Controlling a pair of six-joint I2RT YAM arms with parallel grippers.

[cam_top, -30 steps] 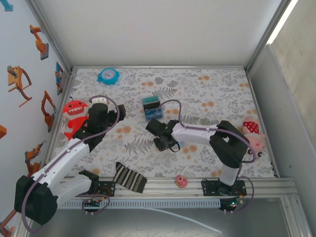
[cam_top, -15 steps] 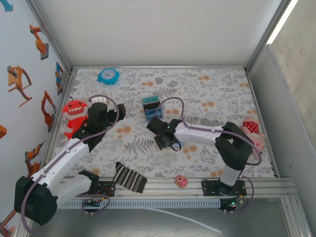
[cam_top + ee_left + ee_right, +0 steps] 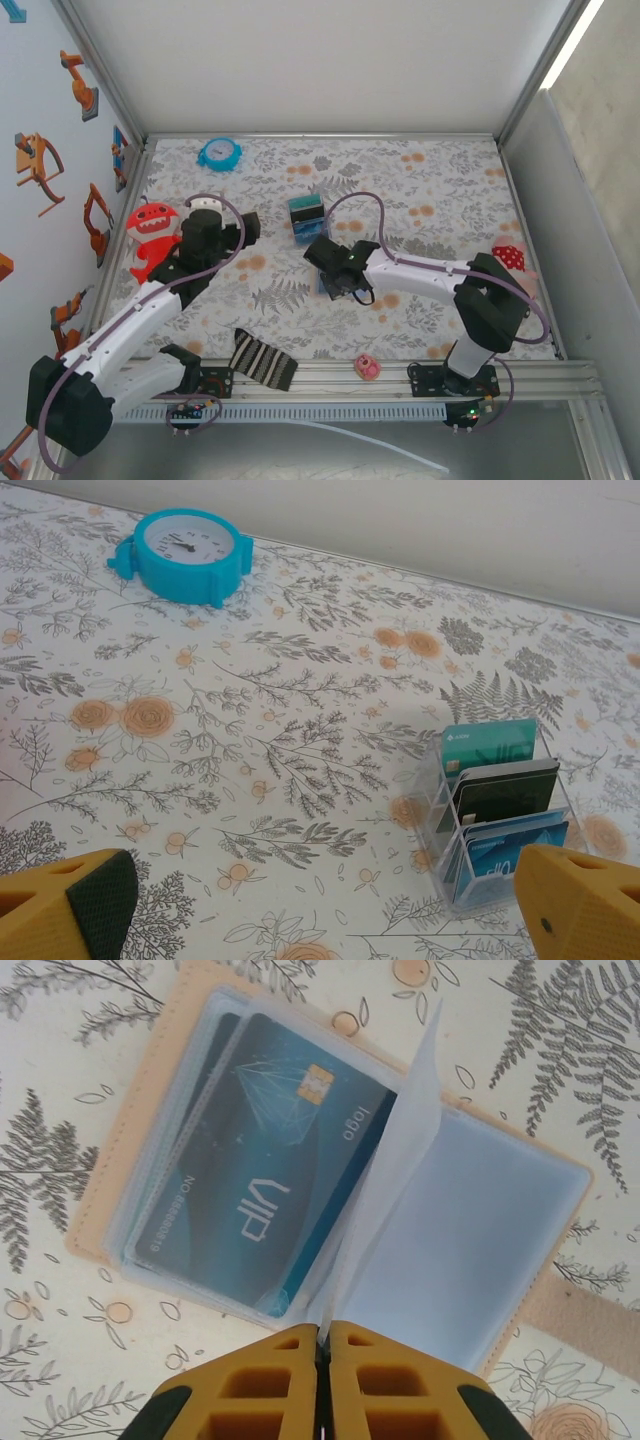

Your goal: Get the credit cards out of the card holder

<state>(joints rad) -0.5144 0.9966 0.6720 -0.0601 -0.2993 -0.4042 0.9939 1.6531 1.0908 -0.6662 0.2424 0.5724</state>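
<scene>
The right arm rises from its base at the near edge, folds at the elbow over the right side of the table (image 3: 430, 190), and runs its white forearm leftward to the middle. There the wrist is turned down, so the right tool (image 3: 322, 1335) points at the card holder (image 3: 480, 1240).

The holder lies open and flat on the flower-patterned cloth near the table's centre, on the near side of a clear card rack (image 3: 497, 815). Its tan rim frames two pale blue panels. The right tool's yellow fingers (image 3: 270, 1380) are pressed together on the lower edge of a clear plastic leaf (image 3: 400, 1160), which stands up between the two panels. In the left panel a dark teal card marked VIP (image 3: 250, 1180) sits inside its sleeve, with another card edge showing under it.

The left arm stretches forward and slightly right from its base over the left half of the table, ending beside a red plush toy (image 3: 150, 235). The left tool (image 3: 325, 905) is spread wide and grips nothing, held well above the cloth and aimed toward the far side. Ahead of it are a blue alarm clock (image 3: 185, 552) and the rack with its upright cards.
</scene>
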